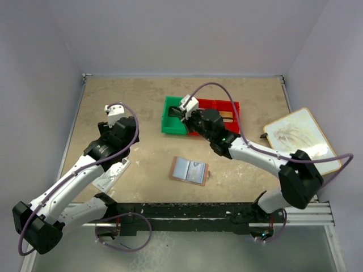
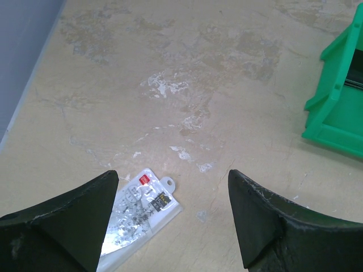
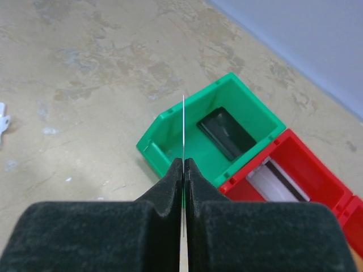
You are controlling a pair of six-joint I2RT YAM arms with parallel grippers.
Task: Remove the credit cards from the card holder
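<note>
The card holder (image 1: 189,170) lies open on the table between the two arms, its blue-grey lining facing up inside a brown rim. My right gripper (image 1: 182,115) (image 3: 184,162) is shut on a thin credit card (image 3: 184,124), seen edge-on and sticking out past the fingertips. It hangs over the near corner of a green bin (image 1: 172,123) (image 3: 164,141). A dark card (image 3: 226,132) lies flat inside that bin. My left gripper (image 1: 115,115) (image 2: 170,180) is open above bare table at the left, holding nothing.
A red bin (image 1: 226,111) (image 3: 306,164) with a white card (image 3: 272,182) in it adjoins the green bin (image 2: 334,107). A clear packet with a red mark (image 1: 111,175) (image 2: 139,212) lies under the left arm. A framed white board (image 1: 300,139) rests at the right edge.
</note>
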